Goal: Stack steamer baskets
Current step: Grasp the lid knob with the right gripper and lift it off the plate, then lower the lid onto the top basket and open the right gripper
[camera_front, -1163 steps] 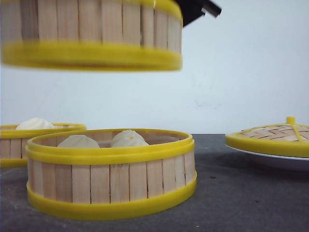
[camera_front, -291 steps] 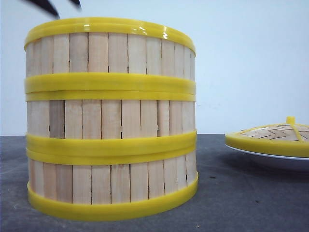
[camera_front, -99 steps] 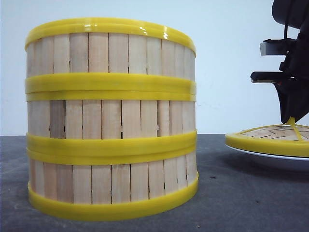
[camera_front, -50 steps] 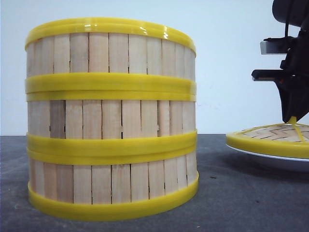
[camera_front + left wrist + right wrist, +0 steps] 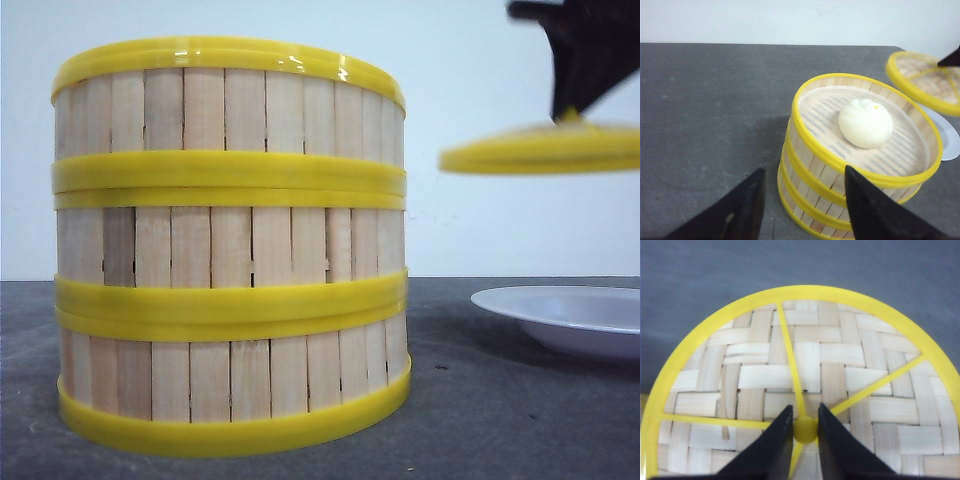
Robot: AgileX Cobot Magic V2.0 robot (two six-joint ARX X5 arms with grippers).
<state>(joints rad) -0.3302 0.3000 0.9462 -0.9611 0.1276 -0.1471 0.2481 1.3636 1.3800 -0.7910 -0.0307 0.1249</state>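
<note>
Half a second ago the woven lid (image 5: 545, 150) still sat on the white plate (image 5: 565, 315); now it hangs in the air above that plate, lifted by its little yellow knob (image 5: 805, 430). The right gripper (image 5: 804, 432) has its two black fingers pinched tight on the knob. The three steamer baskets (image 5: 230, 250) are already stacked in one tall tower, to the left of the plate, and a white bun (image 5: 865, 122) sits in the top one. The left gripper (image 5: 802, 210) hangs near the tower with its fingers spread wide, holding nothing. I think the lid goes on top next. To do that well, the lid should go up higher than the top yellow rim (image 5: 228, 55), slide across while staying flat, stop right over the middle of the tower, then come straight down gently so nothing gets knocked.
</note>
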